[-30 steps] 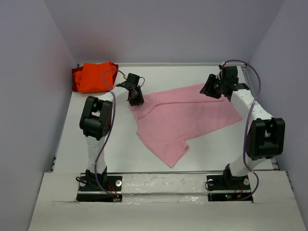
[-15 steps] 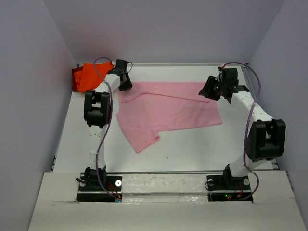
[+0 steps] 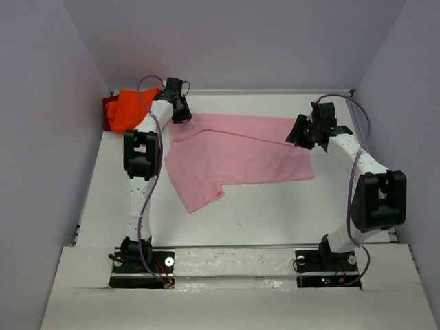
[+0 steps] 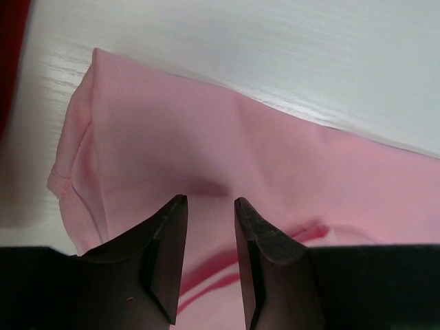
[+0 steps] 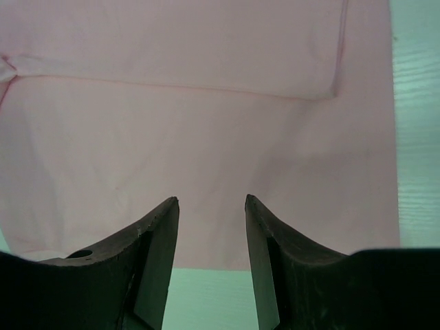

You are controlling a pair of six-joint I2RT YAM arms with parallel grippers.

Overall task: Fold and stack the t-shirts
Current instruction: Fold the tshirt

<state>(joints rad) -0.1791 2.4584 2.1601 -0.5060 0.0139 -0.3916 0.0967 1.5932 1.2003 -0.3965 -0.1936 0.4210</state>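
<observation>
The light pink t-shirt lies spread out across the middle of the white table, with one sleeve pointing toward the near left. My left gripper is over its far left corner; in the left wrist view the jaws stand apart over pink cloth. My right gripper is over the shirt's far right corner; in the right wrist view the jaws stand apart above the shirt's edge. The orange t-shirts lie in a pile at the far left corner.
Grey walls close in the table on the left, back and right. The orange pile sits just left of my left gripper and shows as a red edge in the left wrist view. Bare white table lies in front of the pink shirt.
My left gripper has moved back and left toward the orange pile, dragging the pink shirt left. My right gripper shifted slightly nearer over the right corner.
</observation>
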